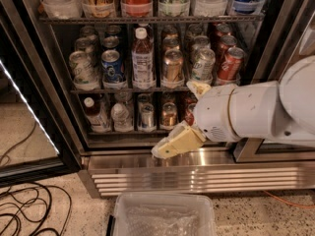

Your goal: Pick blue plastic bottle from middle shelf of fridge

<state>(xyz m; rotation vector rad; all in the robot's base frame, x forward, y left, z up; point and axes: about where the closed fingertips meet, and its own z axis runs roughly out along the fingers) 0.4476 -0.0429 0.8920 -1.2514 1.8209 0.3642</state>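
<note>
Fridge (197, 173): door open, interior exposed. Middle shelf (162, 89): lanes of cans. Gripper (173, 118): jaws spread wide, empty, low before the bottom shelf, right of centre. Blue plastic bottle (142, 58): upright on middle shelf, untouched, well apart from gripper. Reach, grasp and withdrawal all remain, by my judgement.

one blue plastic bottle (142, 58) and five front cans (112, 65) on the middle shelf (158, 89), one tool (173, 119) just below.
</note>
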